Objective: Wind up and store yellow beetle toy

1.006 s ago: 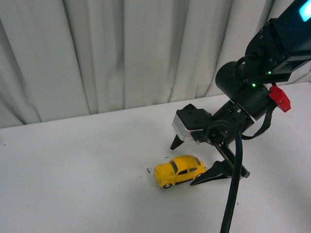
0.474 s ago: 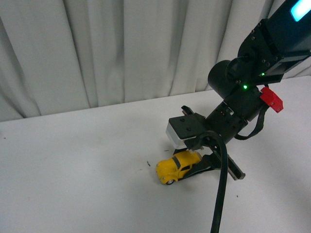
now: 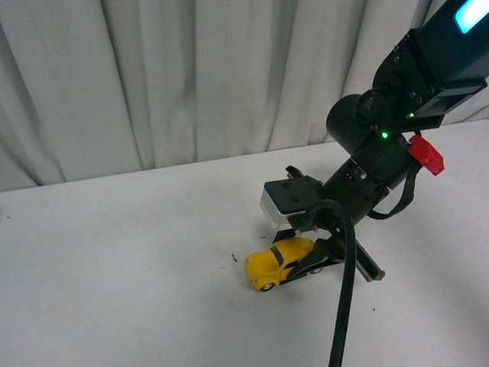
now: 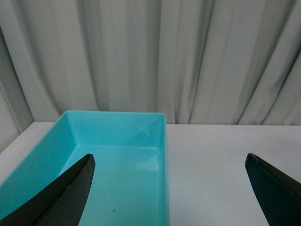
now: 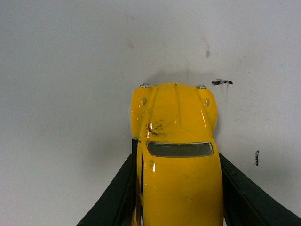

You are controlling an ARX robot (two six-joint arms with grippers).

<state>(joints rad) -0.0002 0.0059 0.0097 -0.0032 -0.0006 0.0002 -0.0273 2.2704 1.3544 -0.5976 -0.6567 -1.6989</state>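
The yellow beetle toy [image 3: 273, 262] stands on the white table right of centre, nose pointing left. My right gripper [image 3: 302, 258] is shut on its rear half, one black finger on each flank. In the right wrist view the toy [image 5: 178, 155] fills the middle, its hood and windscreen showing, black fingers [image 5: 117, 193] pressed to both sides. In the left wrist view my left gripper [image 4: 171, 188] is open with nothing between its fingers, hovering over the rim of a turquoise box [image 4: 70, 155].
White curtains [image 3: 191, 76] hang behind the table. The right arm's black cable [image 3: 340, 306] drapes down in front. The turquoise box shows nothing inside and sits against the curtain; a small dark mark [image 3: 231, 258] lies left of the toy.
A second ago the right gripper stood open behind the toy. It then moved left and down over the toy and shut on its sides; the toy has shifted slightly.
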